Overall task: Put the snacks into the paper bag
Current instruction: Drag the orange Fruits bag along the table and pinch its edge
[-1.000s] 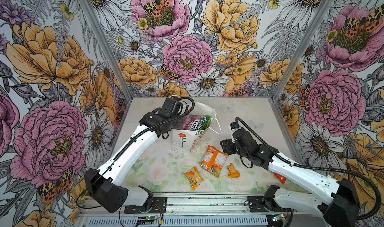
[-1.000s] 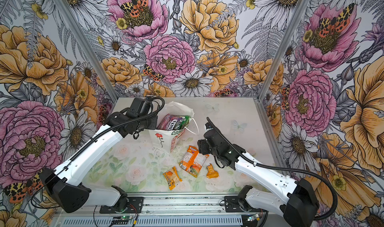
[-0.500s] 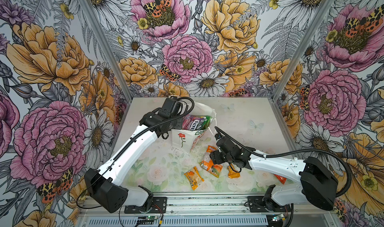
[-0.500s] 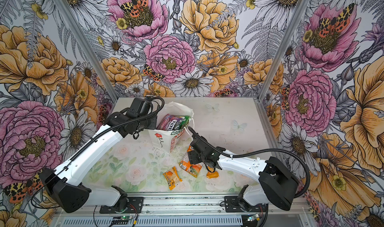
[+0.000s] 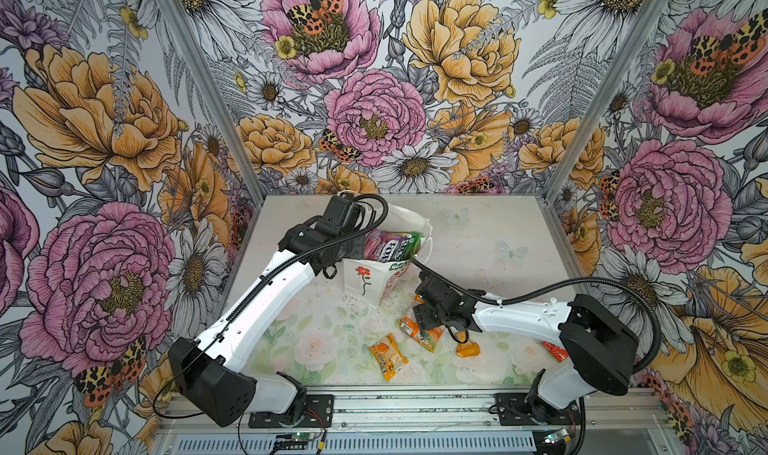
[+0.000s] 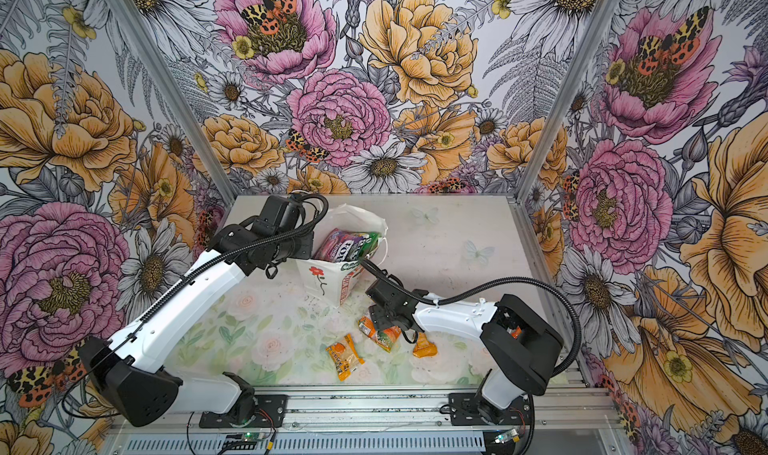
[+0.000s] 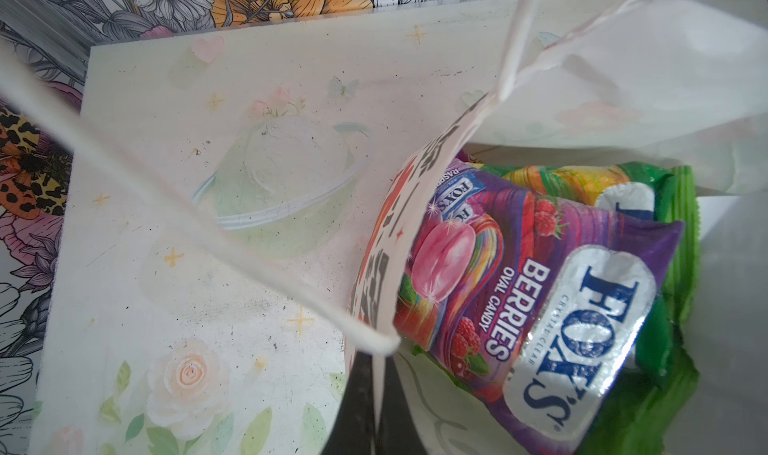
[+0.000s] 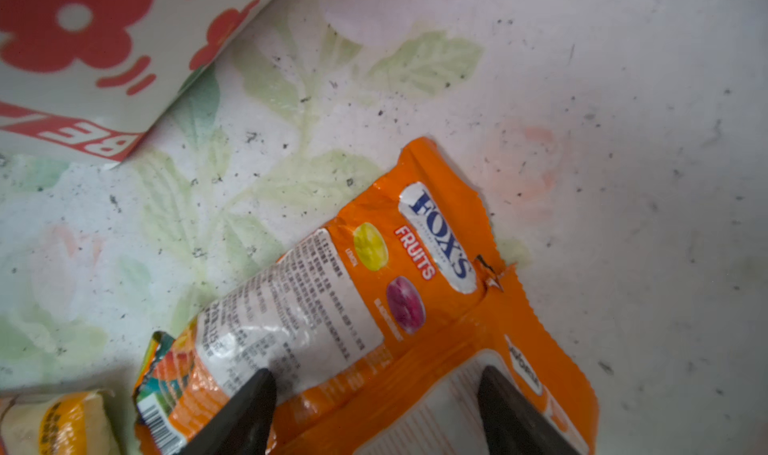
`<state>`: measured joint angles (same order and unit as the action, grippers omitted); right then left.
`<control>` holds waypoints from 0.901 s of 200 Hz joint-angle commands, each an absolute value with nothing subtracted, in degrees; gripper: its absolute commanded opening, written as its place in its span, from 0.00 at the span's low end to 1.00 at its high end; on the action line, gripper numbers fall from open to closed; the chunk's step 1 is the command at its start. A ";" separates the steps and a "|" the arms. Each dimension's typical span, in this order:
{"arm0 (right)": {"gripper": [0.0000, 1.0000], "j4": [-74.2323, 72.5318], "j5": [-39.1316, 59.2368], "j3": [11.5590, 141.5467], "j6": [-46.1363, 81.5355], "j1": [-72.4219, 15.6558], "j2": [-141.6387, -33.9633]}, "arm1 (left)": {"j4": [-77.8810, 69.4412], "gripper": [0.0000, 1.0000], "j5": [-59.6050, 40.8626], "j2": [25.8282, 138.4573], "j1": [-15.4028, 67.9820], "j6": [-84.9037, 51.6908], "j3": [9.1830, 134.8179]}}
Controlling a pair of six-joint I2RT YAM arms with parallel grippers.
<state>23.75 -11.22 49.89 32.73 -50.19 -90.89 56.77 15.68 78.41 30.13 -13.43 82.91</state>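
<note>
Right jaws: open over the orange Fox's packet [image 8: 374, 307], its middle between my tips.
Packet: flat on the table [image 8: 623, 141], near the paper bag [image 5: 365, 282].
Left jaws: closed at the bag's mouth; what they pinch, I cannot tell.

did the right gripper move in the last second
Yes. In both top views the right gripper has swung left, closer to the paper bag, and now sits open over the orange Fox's pack.
</note>
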 commanded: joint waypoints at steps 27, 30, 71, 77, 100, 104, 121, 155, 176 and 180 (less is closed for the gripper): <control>0.79 30.67 -15.87 48.38 37.81 -39.97 -90.70 | 52.78 0.00 18.28 77.17 29.61 -12.79 83.14; 0.79 30.67 -15.64 48.11 38.11 -39.31 -90.55 | 52.78 0.00 18.28 77.17 29.60 -12.83 83.14; 0.79 30.67 -12.54 46.77 38.50 -33.88 -83.73 | 52.74 0.00 18.35 77.09 29.54 -12.81 83.14; 0.79 30.72 -11.90 46.55 38.50 -33.31 -82.12 | 52.74 0.00 18.20 77.12 29.58 -12.81 83.12; 0.76 31.45 -9.27 45.38 37.65 -33.36 -76.33 | 52.80 0.00 18.19 77.15 29.58 -12.75 83.14; 0.76 31.85 -9.13 45.05 37.42 -33.93 -75.46 | 52.77 0.00 18.26 77.08 29.66 -12.78 83.13; 0.76 35.09 -10.74 44.05 37.47 -37.62 -73.07 | 52.76 0.00 18.19 77.04 29.66 -12.74 83.14; 0.75 39.87 -9.51 40.35 41.20 -39.89 -68.92 | 52.76 0.00 18.11 76.95 29.57 -12.78 83.21; 0.72 37.00 -4.93 37.92 43.42 -42.04 -67.72 | 52.74 0.00 18.11 77.07 29.53 -12.83 83.20; 0.72 36.29 -4.50 37.72 43.62 -42.64 -67.83 | 52.78 0.00 18.11 77.08 29.53 -12.83 83.21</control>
<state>36.93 -8.75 39.59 40.38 -40.51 -69.28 56.77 15.68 78.41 30.13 -13.43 82.91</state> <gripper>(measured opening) 0.730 0.048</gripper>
